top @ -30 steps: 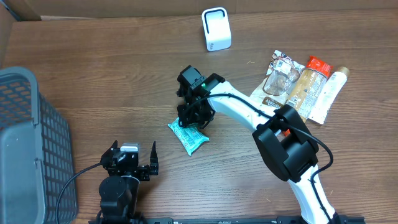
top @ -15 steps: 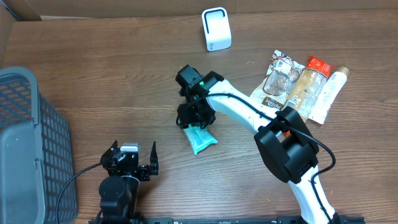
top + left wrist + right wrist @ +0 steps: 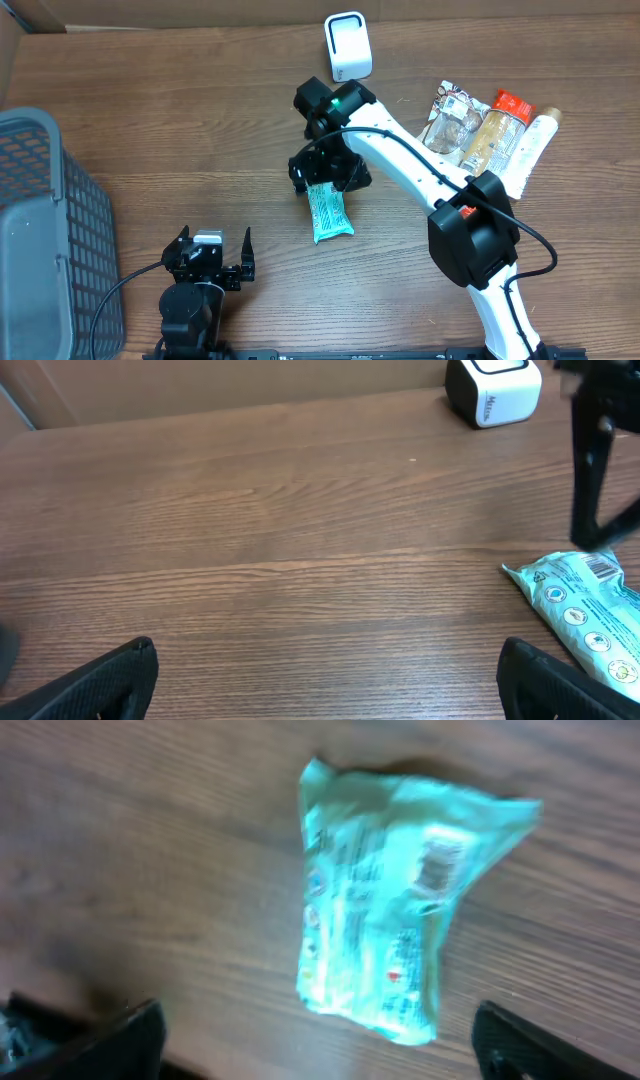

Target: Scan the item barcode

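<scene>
The item, a teal packet (image 3: 329,212), lies flat on the wooden table at the centre, free of both grippers. It also shows in the left wrist view as the teal packet (image 3: 585,605) and below the right wrist as the teal packet (image 3: 400,935), with a barcode (image 3: 435,870) facing up. My right gripper (image 3: 325,175) hangs open just above the packet's far end; in its own view the right gripper (image 3: 318,1040) has its fingers spread wide either side of the packet. The white scanner (image 3: 348,47) stands at the back. My left gripper (image 3: 215,245) rests open near the front edge, with nothing in it.
A grey mesh basket (image 3: 45,230) fills the left edge. Several snack packets (image 3: 485,140) lie in a row at the right back. A cardboard wall (image 3: 250,385) runs along the far side behind the scanner (image 3: 493,388).
My right gripper has opened and let go of the teal packet, then lifted back and to the right. The packet turned and now lies lengthwise. The left arm has not moved.
</scene>
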Robot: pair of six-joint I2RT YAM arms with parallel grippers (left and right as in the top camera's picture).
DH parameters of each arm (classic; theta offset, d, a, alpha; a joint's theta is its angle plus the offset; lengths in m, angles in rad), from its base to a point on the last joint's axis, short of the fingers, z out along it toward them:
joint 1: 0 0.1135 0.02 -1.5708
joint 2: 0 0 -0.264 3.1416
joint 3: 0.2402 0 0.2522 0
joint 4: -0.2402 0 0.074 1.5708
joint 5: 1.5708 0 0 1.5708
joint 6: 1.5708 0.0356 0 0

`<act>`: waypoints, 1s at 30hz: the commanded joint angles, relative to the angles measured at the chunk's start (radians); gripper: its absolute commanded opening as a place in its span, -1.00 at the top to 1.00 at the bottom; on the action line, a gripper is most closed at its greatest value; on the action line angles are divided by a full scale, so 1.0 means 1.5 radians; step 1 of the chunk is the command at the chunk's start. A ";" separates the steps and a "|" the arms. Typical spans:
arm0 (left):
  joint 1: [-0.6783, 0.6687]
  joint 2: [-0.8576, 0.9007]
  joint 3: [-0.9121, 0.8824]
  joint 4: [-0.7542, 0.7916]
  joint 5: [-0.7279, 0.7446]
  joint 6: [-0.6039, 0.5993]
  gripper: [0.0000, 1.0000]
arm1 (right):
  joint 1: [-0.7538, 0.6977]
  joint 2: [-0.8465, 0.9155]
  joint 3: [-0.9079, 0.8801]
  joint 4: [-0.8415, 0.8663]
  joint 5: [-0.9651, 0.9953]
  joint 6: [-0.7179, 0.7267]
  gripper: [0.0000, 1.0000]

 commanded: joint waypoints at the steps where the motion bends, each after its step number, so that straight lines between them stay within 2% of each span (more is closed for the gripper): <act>1: 0.000 -0.006 -0.004 0.000 -0.006 -0.008 -0.99 | 0.038 -0.021 -0.054 0.043 -0.055 -0.034 -0.82; 3: 0.000 -0.006 -0.004 0.000 -0.006 -0.008 -0.99 | 0.068 -0.021 -0.109 0.123 -0.068 -0.009 -0.69; 6: 0.000 -0.006 -0.004 0.000 -0.006 -0.008 -0.99 | 0.105 -0.021 -0.172 0.226 -0.071 0.037 -0.60; 8: 0.000 -0.006 -0.004 0.000 -0.006 -0.008 -0.99 | 0.113 -0.021 -0.186 0.240 -0.061 0.037 -0.60; 13: 0.000 -0.006 -0.004 0.000 -0.006 -0.008 -0.99 | 0.108 -0.021 -0.189 0.189 0.025 0.037 -0.63; 18: 0.000 -0.006 -0.004 0.000 -0.006 -0.008 -0.99 | 0.065 -0.021 -0.187 0.134 0.104 0.026 -0.71; 25: 0.000 -0.006 -0.004 0.000 -0.006 -0.008 -0.99 | -0.016 -0.062 -0.164 0.114 0.026 -0.115 -0.74; 30: 0.000 -0.006 -0.004 0.000 -0.006 -0.008 -0.99 | -0.073 -0.122 -0.131 0.106 -0.007 -0.171 -0.76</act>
